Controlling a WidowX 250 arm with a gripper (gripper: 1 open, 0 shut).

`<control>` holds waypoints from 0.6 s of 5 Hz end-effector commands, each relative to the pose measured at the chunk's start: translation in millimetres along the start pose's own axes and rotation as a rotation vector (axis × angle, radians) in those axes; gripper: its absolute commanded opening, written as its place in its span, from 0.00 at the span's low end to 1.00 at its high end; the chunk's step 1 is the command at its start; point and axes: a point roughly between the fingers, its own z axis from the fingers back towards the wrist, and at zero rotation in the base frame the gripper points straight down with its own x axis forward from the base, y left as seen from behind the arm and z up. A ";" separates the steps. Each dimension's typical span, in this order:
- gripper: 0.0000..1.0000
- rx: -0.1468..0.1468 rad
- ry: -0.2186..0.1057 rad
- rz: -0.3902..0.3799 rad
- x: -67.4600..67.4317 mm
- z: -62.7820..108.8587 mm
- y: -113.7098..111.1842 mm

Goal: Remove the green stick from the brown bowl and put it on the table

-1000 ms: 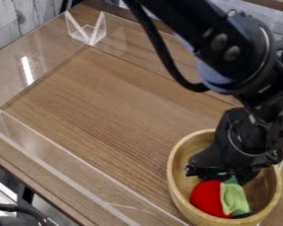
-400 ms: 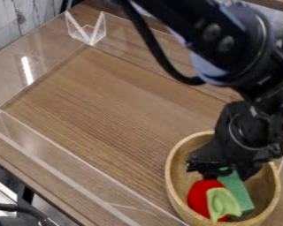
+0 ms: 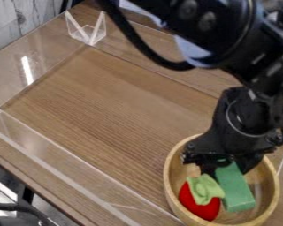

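- While the acrylic wall (image 3: 38,66) at the left edge and the bare stretch of the table (image 3: 109,106) look the same as a second ago, everything that has changed sits at the lower right.
- Moving right, the brown bowl (image 3: 176,168) rests on the tabletop in the same spot as before, its thick rim partly covered by the black arm (image 3: 221,40) above it.
- Inside the bowl, the red toy (image 3: 203,205) with pale green leaves shows about as fully as it did a second ago.
- Just right of the toy, the green stick (image 3: 235,187) is now seen as a whole bar, tilted, its upper end at the claw; a second ago much of it already showed beside the toy, partly hidden by the leaves.
- It appears raised off the bowl's floor, yet it is still within the bowl's outline.
- The gripper (image 3: 225,161) has come up from where it was a second ago, deep in the bowl, and now sits at about rim height.
- Its jaws are pressed together on the top end of the green stick, pointing straight down; the exact contact is hard to make out against the dark fingers.
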 end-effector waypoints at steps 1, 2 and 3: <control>0.00 -0.059 -0.013 0.007 7.8 17.9 -6.6; 0.00 -0.063 -0.010 0.012 9.9 23.0 -4.7; 0.00 -0.072 -0.001 0.022 14.6 32.3 -1.3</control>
